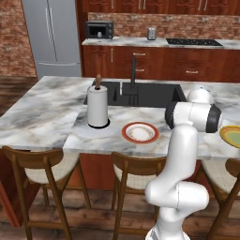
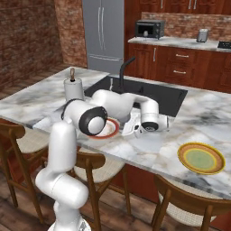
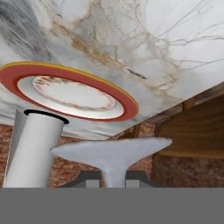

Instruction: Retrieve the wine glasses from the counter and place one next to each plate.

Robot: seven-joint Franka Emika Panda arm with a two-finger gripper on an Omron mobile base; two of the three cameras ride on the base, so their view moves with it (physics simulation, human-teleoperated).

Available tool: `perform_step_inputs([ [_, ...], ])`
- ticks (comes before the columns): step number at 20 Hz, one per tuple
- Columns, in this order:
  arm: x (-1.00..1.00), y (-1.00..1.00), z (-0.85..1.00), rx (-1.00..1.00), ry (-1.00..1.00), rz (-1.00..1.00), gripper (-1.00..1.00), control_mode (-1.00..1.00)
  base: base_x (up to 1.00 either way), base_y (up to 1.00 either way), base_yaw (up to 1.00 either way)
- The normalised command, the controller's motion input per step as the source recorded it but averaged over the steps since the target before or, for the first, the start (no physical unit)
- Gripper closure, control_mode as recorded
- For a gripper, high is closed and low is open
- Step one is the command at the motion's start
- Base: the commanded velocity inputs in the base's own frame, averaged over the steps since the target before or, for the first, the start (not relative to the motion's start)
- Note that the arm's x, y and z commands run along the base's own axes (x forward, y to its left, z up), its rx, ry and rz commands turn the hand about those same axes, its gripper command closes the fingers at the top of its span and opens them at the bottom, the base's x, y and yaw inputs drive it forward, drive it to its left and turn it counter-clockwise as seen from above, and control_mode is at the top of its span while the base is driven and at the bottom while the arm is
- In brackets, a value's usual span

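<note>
Closest to our hand camera, a wine glass (image 3: 112, 155) sits stem-clamped in our closed gripper (image 3: 113, 177) above the island (image 1: 47, 108) beside the orange-red plate (image 3: 70, 94), so we judge that next comes lowering and releasing it there.

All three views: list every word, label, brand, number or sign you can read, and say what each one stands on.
No readable text in any view.
The black microwave on the white-grey marbled back counter: front panel too small and blurred to show any marking.
The grey steel refrigerator: no badge visible.
The orange-red rimmed round plate: brownish rim pattern, no letters.
The white paper towel roll: blank.
</note>
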Motion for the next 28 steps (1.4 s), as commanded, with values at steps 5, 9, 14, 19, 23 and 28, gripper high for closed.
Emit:
perform_step_inputs([
  [5, 0.00, 0.06, -0.22, -0.07, 0.00, 0.00, 1.00, -1.00, 0.00, 0.00, 0.00],
  [9, 0.03, 0.00, -0.26, 0.00, 0.00, 0.00, 1.00, -1.00, 0.00, 0.00, 0.00],
  [14, 0.10, 0.00, -0.30, 0.00, 0.00, 0.00, 1.00, -1.00, 0.00, 0.00, 0.00],
  [19, 0.10, -0.01, -0.25, 0.00, 0.00, 0.00, 1.00, -1.00, 0.00, 0.00, 0.00],
  [23, 0.09, -0.12, -0.21, 0.00, 0.00, 0.00, 1.00, -1.00, 0.00, 0.00, 0.00],
  [28, 0.13, -0.09, -0.24, 0.00, 0.00, 0.00, 1.00, -1.00, 0.00, 0.00, 0.00],
])
